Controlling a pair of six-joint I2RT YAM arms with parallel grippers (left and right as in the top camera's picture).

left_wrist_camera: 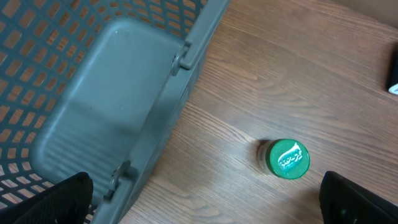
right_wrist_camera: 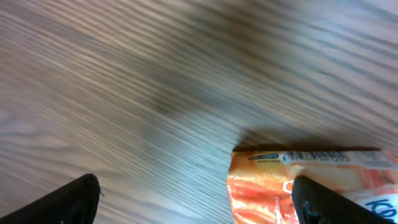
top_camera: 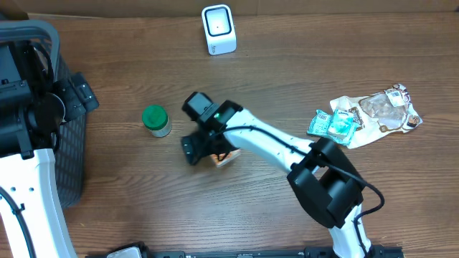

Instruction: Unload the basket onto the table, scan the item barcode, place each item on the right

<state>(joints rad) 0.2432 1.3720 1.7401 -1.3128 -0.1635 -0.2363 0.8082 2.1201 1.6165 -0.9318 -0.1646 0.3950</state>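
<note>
The right hand (right_wrist_camera: 194, 183) is moving, fingers (right_wrist_camera: 68, 202) apart, over the orange packet (right_wrist_camera: 261, 186); the packet should be centred between the fingers first.

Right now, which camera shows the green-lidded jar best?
Left wrist: the jar sits large and unobstructed, its lid print visible. Overhead shows it whole but small. Right wrist misses it, showing only an orange packet.

Orange packet (right_wrist_camera: 267, 186): lying on worktop (top_camera: 129, 208), about mid-table; white printed strip along one edge. White scanner (top_camera: 218, 29): upright near far edge, centre, well apart from packet.
</note>
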